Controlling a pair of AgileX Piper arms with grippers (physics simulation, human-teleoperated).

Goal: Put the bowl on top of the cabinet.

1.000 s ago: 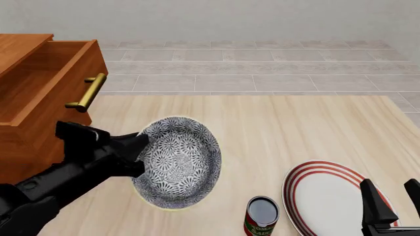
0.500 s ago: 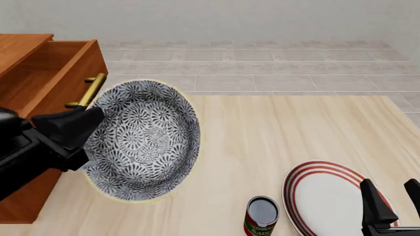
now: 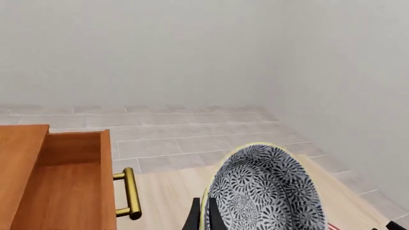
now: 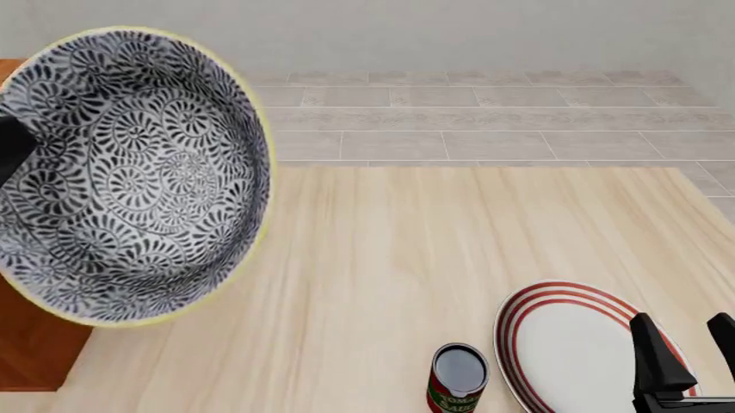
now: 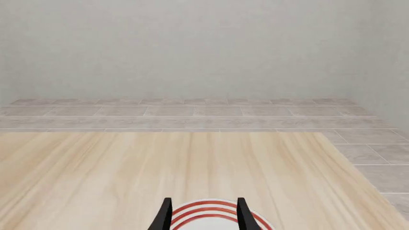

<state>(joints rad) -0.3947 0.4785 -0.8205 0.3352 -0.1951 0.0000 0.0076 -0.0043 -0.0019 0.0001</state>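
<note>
Two arms are working at a pale wooden tabletop point(image 4: 460, 258); the left gripper point(image 3: 203, 218) is holding the bowl point(image 4: 120, 176) up off the tabletop, close to the front camera, so that it is filling the upper left of that view and hiding most of the cabinet point(image 4: 40, 340) behind it; the bowl is tilting strongly, its grey-and-white floral inside facing the camera and its pale cream rim showing round the edge. In the left wrist view the two dark fingers point(image 3: 192, 219) are sitting close together with the bowl's rim point(image 3: 206, 211) pinched between them; the bowl is rising edge-on beyond them, and beside it the cabinet's open drawer point(image 3: 64, 191) is showing its wooden interior and a brass bar handle point(image 3: 131, 193); the bowl is not resting on the cabinet.

The right gripper point(image 5: 203, 214) is hanging low at the near right of the tabletop, its fingers point(image 4: 657, 357) standing apart and gripping nothing; between them, in the right wrist view, the red-ringed white plate point(image 5: 204, 215) is lying flat on the tabletop. In the front view a can point(image 4: 459, 379) with a red label is standing upright just beside the plate's left edge, well apart from the bowl. Beyond the tabletop a grey tiled floor point(image 4: 483, 120) is running to a plain wall.
</note>
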